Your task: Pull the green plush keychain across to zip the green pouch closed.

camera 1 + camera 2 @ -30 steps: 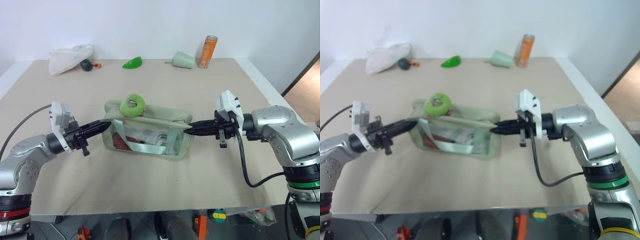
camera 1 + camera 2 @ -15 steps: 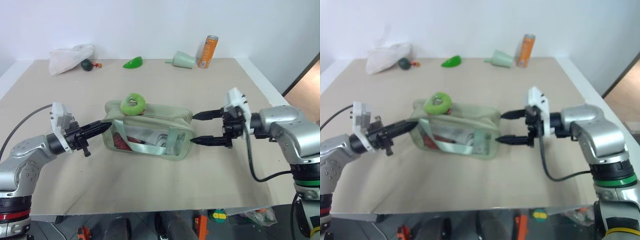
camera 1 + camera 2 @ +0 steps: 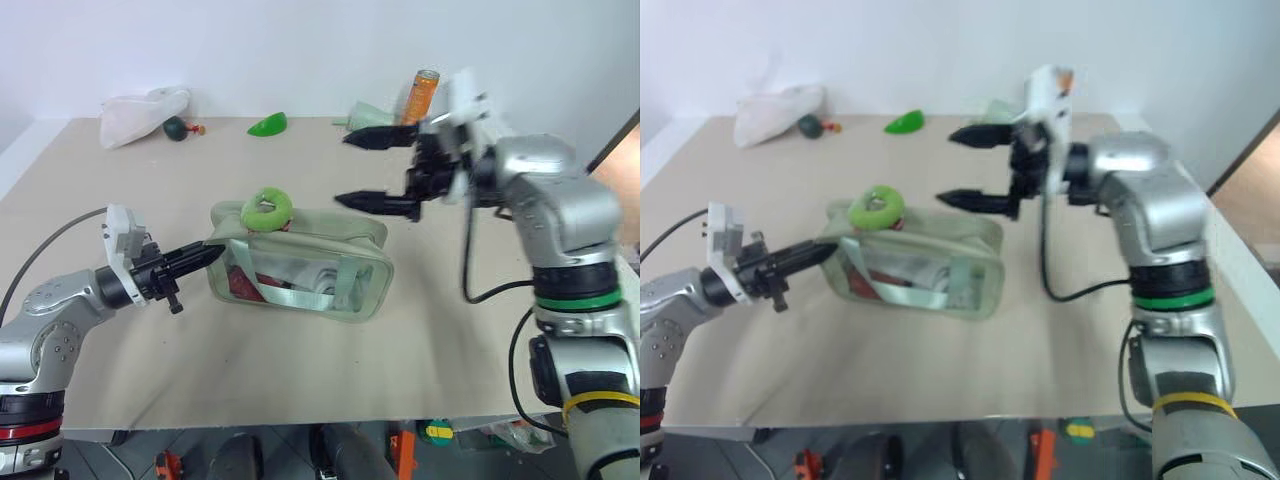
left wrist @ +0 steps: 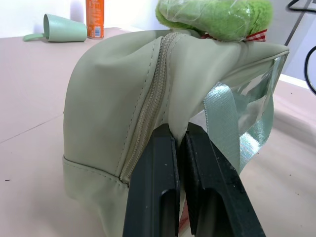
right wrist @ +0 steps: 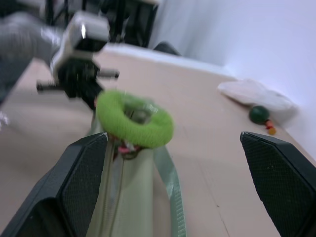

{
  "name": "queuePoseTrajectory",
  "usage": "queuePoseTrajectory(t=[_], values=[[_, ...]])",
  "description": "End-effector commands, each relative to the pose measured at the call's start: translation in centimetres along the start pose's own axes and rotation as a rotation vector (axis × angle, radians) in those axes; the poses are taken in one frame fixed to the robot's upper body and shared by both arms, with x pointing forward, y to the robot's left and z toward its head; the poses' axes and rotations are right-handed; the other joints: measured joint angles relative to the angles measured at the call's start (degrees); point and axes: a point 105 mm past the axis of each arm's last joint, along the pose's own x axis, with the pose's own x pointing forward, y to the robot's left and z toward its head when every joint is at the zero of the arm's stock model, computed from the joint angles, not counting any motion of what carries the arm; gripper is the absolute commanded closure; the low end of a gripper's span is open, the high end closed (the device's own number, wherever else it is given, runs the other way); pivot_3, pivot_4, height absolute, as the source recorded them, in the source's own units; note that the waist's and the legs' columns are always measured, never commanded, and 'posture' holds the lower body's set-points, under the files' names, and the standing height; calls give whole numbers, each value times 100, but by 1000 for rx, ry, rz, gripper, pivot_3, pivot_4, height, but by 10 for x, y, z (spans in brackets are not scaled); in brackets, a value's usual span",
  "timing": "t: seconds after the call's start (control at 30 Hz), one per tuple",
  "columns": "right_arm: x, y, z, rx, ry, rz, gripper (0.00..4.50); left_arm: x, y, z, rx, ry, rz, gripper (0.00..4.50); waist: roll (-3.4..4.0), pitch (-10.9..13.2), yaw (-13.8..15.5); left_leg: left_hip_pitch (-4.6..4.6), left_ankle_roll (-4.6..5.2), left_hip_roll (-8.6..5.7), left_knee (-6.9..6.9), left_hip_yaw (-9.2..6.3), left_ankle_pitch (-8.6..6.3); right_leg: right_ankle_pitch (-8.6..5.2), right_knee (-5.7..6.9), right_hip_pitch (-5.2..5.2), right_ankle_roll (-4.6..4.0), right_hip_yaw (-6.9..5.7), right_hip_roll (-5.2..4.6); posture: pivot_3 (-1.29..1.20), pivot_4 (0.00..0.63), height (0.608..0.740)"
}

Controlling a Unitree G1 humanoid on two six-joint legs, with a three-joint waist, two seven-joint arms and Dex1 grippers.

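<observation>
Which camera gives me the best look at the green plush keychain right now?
The right wrist view: the green plush keychain sits centred between the open right gripper's fingers, its ring and cord visible. Both eye views show it small, on the green pouch's left end. The left wrist view shows its underside at the frame edge.

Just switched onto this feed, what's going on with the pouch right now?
The left gripper is shut on the end of the green pouch, pinching the fabric by the zipper to steady it on the table. The right gripper is open, raised above the pouch's other end and holding nothing. The green plush keychain sits on top of the pouch near the left gripper's end, so the pull across has not yet been made.
</observation>
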Motion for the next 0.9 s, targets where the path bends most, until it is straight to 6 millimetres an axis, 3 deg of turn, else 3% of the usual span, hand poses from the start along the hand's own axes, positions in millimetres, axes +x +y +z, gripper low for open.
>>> queuePoseTrajectory(t=[0.03,0.8,0.9], values=[[5,-9,6,-125,19,10,34,2,-2,5,34,-7,-5,4500,0,0,2,-5,0,-3,0,0,0,0,0,-4,0,0,-4,0,150,740],[66,3,1,-160,-57,201,34,0,-3,5,30,-20,21,4500,0,0,0,-10,0,-7,2,3,0,1,6,-13,-2,2,-12,0,150,740],[70,5,2,-153,-69,220,840,0,-3,5,30,-21,24,4500,0,0,1,-10,0,-7,2,2,0,2,7,-13,-2,1,-13,0,150,740]])
